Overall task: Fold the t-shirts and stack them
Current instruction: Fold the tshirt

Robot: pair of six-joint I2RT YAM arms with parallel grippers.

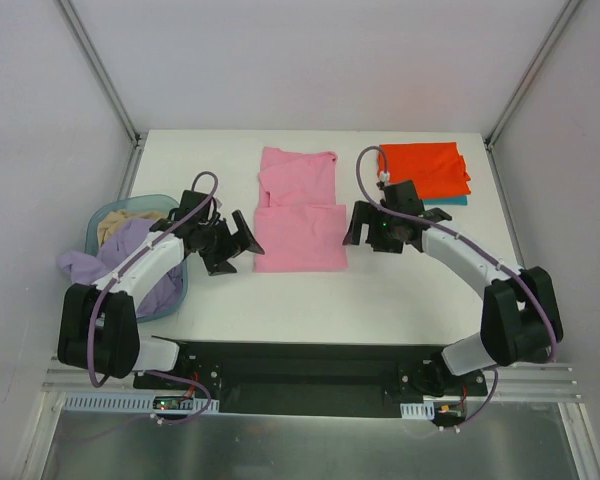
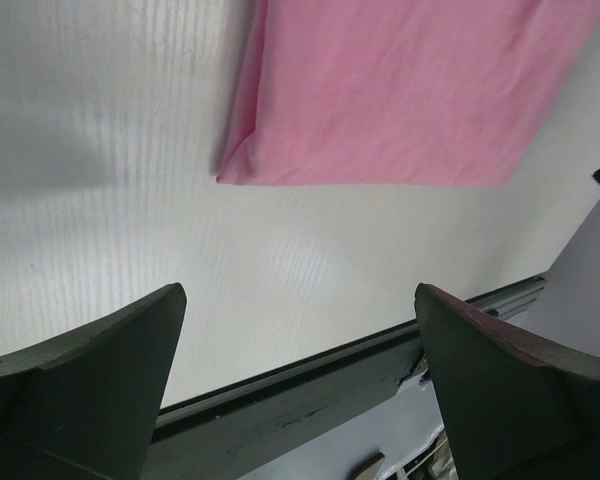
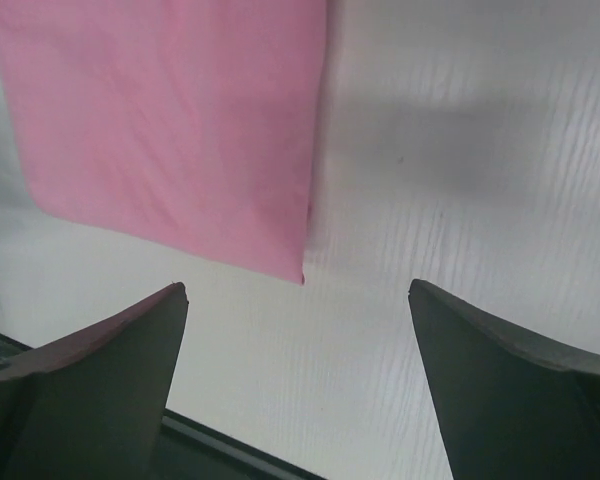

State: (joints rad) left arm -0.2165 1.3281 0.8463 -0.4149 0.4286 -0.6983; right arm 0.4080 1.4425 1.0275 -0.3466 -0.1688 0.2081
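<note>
1. At the middle of the desk (image 1: 400, 290), the bright pink t-shirt (image 1: 298, 212) lies flat and partly folded.
2. The left end effector (image 1: 235, 243) hovers just beside the shirt's left edge, fingers spread, holding nothing.
3. The right end effector (image 1: 364, 230) hovers just beside its right edge, likewise spread and empty.
4. The orange-red t-shirt (image 1: 425, 170) lies folded at the far right, on the teal t-shirt (image 1: 448, 201).
5. The pale lavender t-shirt (image 1: 115, 255) hangs over the light-blue basket (image 1: 170, 300) at the left.
</note>
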